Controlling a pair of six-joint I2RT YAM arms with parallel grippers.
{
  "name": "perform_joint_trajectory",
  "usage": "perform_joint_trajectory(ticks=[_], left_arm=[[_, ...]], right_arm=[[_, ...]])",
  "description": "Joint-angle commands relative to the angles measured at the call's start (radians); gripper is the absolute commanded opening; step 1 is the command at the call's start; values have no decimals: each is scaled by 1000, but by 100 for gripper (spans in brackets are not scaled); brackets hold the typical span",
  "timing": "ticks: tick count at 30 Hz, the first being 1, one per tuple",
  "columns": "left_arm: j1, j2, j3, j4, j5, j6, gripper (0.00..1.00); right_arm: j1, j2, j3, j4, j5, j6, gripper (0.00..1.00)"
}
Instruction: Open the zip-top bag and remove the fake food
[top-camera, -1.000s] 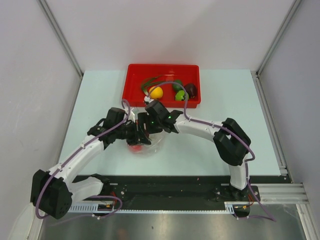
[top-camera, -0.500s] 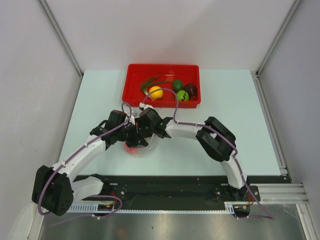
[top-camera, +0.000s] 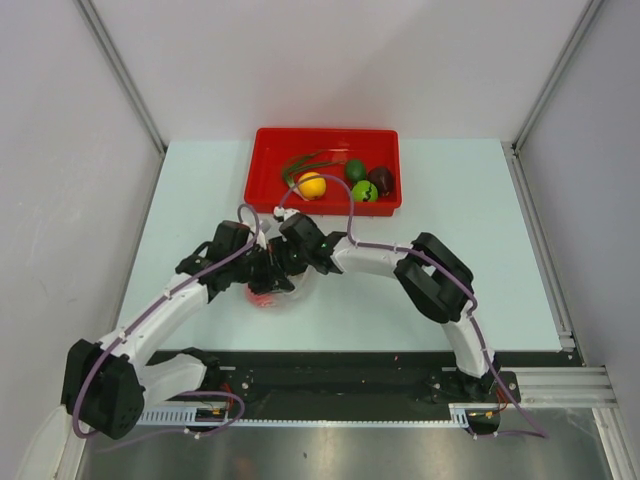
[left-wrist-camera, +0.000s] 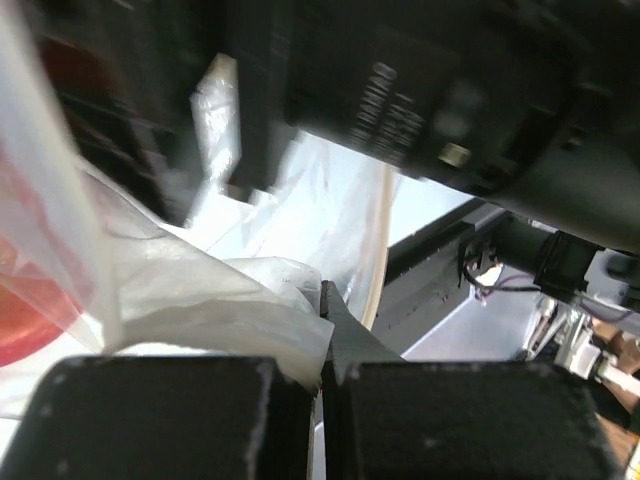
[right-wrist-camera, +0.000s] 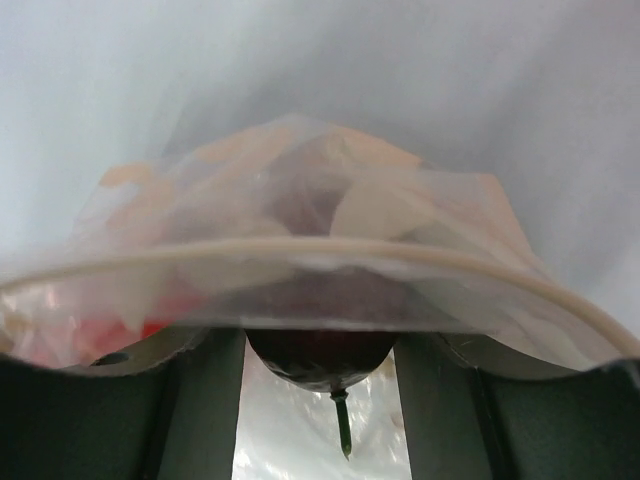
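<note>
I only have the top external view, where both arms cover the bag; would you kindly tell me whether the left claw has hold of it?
Observer: Yes. In the left wrist view the left claw is shut on a fold of the zip-top bag.
Operator: Thank you. And what is in front of the right claw?
Observer: In the right wrist view a dark maroon piece with a thin stem sits between the fingers of the right claw, just under the zip strip. I cannot tell whether it is gripped.
</note>
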Motion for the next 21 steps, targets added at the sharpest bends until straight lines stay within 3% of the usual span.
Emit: perform_joint_trajectory(ticks=[1,10,17,21], left_arm=[[19,-58,-15,11,-65,-17,0],[27,-91,-37,24,-155,12,0],[25,-92,-46,49,-160,16,0],[25,-85,-46,49,-138,29,0]], right_arm=[[-20,-136,17,-135,-58,-62,6],[-46,-307,-6,-315,-236,-105,1],[-78,-406,-9,-260,-348,-48,2],[-138,-447,4,-206,-269,-8,3]])
